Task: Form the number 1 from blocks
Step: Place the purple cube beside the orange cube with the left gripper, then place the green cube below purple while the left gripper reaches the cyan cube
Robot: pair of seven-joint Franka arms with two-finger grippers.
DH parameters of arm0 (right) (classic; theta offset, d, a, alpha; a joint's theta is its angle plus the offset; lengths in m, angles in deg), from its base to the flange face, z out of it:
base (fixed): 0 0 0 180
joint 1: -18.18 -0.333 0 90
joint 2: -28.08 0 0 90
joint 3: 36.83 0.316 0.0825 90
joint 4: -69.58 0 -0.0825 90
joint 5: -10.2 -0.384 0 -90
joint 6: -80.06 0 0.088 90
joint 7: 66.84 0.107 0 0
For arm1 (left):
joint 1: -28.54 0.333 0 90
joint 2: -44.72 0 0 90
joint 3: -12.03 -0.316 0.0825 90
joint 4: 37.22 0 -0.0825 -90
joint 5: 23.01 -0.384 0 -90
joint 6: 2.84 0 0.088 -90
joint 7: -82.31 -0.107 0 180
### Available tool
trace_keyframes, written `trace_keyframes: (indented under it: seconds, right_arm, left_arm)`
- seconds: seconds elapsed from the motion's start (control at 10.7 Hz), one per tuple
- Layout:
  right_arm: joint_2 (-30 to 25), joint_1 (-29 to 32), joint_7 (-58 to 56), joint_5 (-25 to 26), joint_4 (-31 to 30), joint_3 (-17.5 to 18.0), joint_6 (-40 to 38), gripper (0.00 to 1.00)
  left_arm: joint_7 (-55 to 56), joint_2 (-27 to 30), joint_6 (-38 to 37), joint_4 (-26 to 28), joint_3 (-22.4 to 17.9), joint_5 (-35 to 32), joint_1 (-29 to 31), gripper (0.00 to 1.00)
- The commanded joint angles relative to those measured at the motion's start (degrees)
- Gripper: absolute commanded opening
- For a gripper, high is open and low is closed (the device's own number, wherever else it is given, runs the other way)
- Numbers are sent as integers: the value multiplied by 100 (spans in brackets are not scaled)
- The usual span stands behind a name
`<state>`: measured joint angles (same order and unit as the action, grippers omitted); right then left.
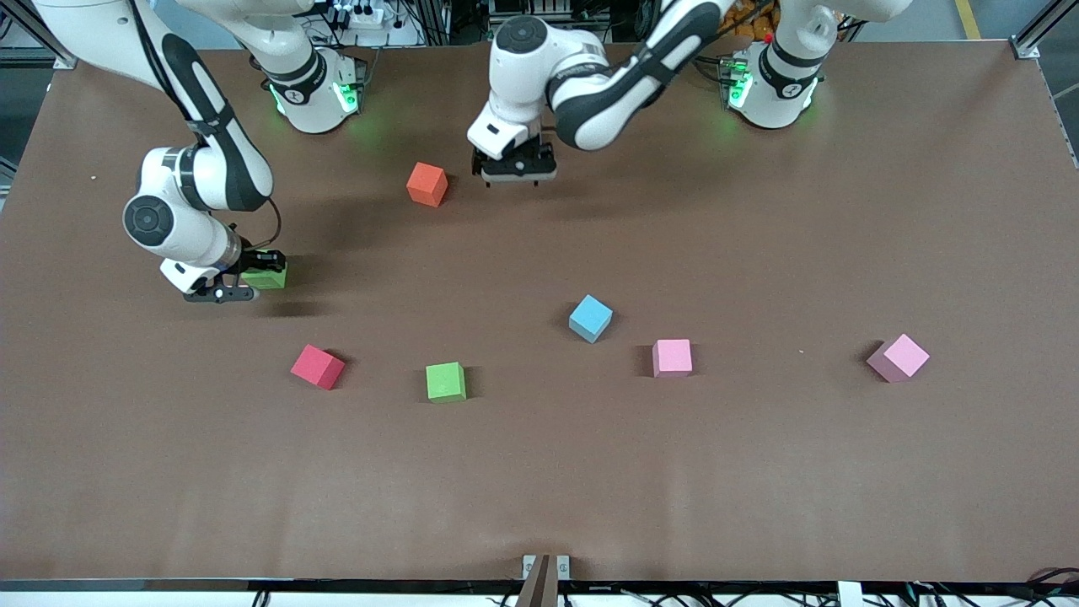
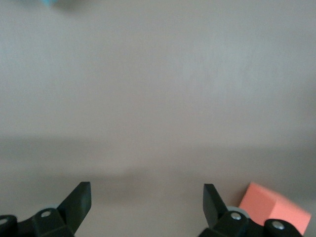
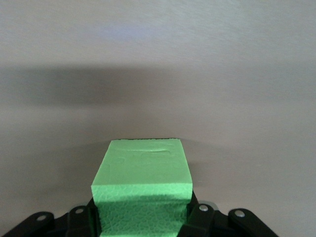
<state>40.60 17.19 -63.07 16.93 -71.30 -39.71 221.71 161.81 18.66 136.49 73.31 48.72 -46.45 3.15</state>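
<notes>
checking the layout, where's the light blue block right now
In the front view the light blue block sits mid-table, beside the pink block and slightly farther from the camera.

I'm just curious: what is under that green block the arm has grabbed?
Only bare brown table shows around the green block clamped in the right gripper. The block's own underside and the spot directly beneath it are covered, so whether it rests on the table or is lifted cannot be told.

Two arms: glossy white rounded shells, black bands along links and at joints. Round dark caps on joint ends. Bases white, domed, green status lights glowing. Thin black cable looped at right wrist. Gripper bodies black; silver screw heads near black wedge-shaped fingers (image 2: 79, 200).
</notes>
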Motion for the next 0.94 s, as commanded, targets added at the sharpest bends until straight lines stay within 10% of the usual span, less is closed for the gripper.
trace_keyframes:
  seconds: [0.0, 0.38, 0.84]
  right_arm:
    - [-48, -917, 1165, 12, 331, 34, -435, 0]
    - [-75, -1815, 1660, -1574, 771, 499, -358, 0]
    - [162, -3818, 3732, -1702, 1387, 500, -200, 0]
  left_arm:
    - [-1001, 127, -55, -101, -47, 76, 664, 100]
    - [-3776, 40, -55, -373, -1512, 646, 860, 100]
    - [-3787, -180, -64, -743, -2287, 2833, 746, 100]
